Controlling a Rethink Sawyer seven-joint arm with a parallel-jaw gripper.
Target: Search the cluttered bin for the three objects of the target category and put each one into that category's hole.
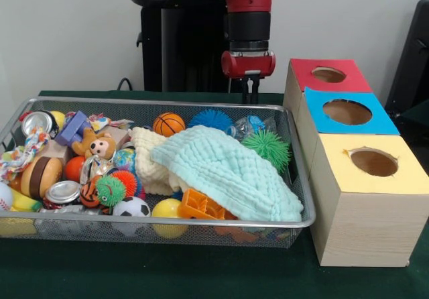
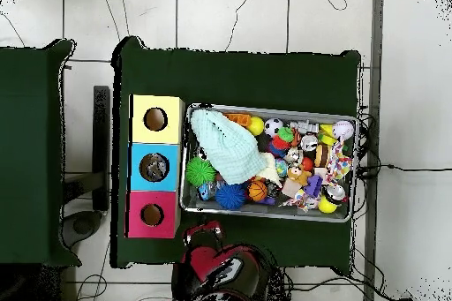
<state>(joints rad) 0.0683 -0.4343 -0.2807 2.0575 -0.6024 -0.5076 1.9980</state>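
the gripper (image 1: 251, 90) hangs at upper centre of the front view, just behind the bin's (image 1: 298, 178) far rim, nothing in it; its thin dark fingers sit so close together that i cannot tell whether they are parted or closed. the wire bin fills the lower left, packed with toys: a pale green cloth (image 1: 228, 168) draped over its right half, a basketball (image 1: 168, 123), a blue spiky ball (image 1: 210, 119) and a green spiky ball (image 1: 271, 147) near the back, a soccer ball (image 1: 131, 207) and yellow ball (image 1: 167, 210) at the front, cans (image 1: 63, 192) and a plush (image 1: 99, 145) on the left. right of the bin stand three boxes with round holes: red (image 1: 328, 75), blue (image 1: 347, 112), yellow (image 1: 373, 161). in the overhead view something lies inside the blue hole.
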